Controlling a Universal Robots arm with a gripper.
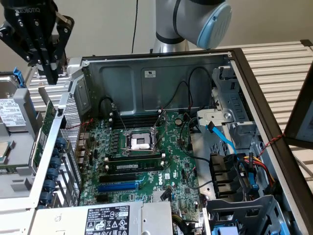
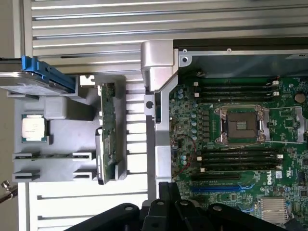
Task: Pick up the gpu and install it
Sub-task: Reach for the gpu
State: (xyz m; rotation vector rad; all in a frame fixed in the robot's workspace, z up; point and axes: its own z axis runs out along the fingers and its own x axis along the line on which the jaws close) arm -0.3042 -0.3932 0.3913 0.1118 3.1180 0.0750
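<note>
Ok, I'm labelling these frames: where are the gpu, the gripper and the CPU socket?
gpu [image 2: 108,115]: wrist view, on the green board's upturned edge.
gripper [image 1: 52,78]: exterior view, at its shut fingertips.
CPU socket [image 1: 139,143]: exterior view, on the socket's middle.

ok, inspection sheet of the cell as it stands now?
surface: slatted aluminium table, open grey metal computer case on it.
job's things: green gpu card on edge in grey plastic holder beside the case, not installed.
clutter: silver processor chip and blue-railed hard drive on the holder.
grippers: black hand shut, empty, raised near the holder.
cables: red, yellow and black wire bundle, blue flat cable inside the case.
surroundings: beige wall, grey-blue arm joint.
</note>
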